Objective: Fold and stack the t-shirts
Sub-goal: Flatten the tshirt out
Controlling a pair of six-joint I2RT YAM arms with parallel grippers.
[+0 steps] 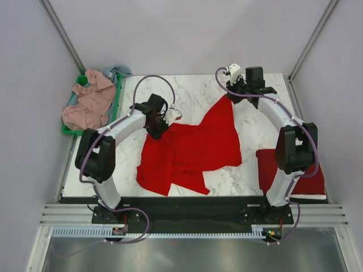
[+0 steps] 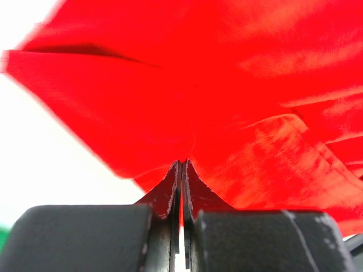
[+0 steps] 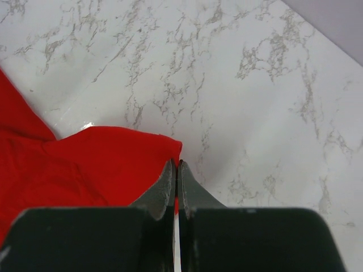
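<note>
Left pincer clamped on the left edge of the crumpled bright red fabric t-shirt, right pincer clamped on its far corner. Shirt lies mid white marble table. Step looks like spreading flat. Next I'd pull my grips apart evenly.

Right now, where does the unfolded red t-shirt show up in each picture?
Top external: the red t-shirt is crumpled mid-table.
Left wrist: the t-shirt fills most of the frame, pinched by the left gripper.
Right wrist: the t-shirt is lower left, its corner pinched by the right gripper.
Shared landmark: the white marble table.
</note>
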